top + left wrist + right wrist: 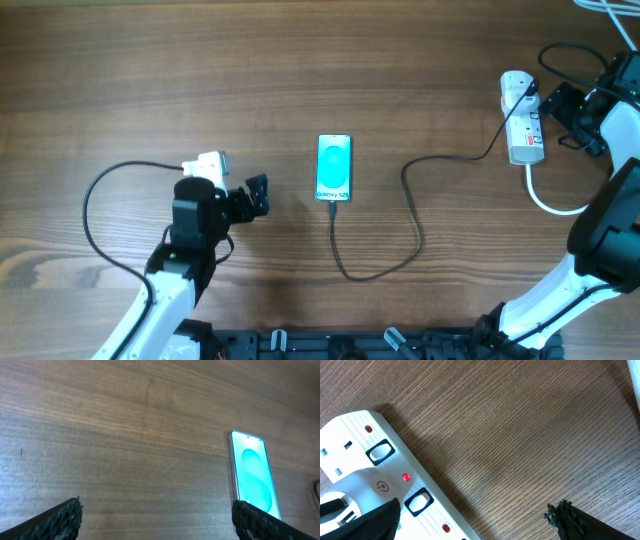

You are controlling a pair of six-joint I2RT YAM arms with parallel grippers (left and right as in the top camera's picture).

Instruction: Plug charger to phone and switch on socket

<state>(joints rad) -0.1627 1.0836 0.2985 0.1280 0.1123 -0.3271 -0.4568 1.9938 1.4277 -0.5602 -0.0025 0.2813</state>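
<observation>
Overhead, the phone [334, 167] is seen lying flat with its screen lit, just to the right of the left gripper [257, 196]. That gripper's jaws are spread wide and nothing is held between them. The charger [415, 215] is run from the phone's near edge, looped back toward the robot, and led off to the socket [524, 128], which lies just beside the right gripper [556, 104]. The tip appears to be seated in the phone, though the joint is too small to be confirmed.

From the right wrist, the jaws are shown parted widely and empty. One finger [375, 522] is placed over the end of the socket, and bare table [530, 435] is seen beneath the rest of the opening. A red lamp [406, 477] glows brighter than its neighbours, just ahead of that finger and next to a rocker switch [418, 501]. Whether this rocker has been pressed cannot be told.

Several rockers sit close together, so the wrong one could be struck if the finger is brought down slightly off line. The socket looks light and could be pushed along the wood instead of being switched. If it slides, the charger would be dragged and its tip could be pulled from the phone.
</observation>
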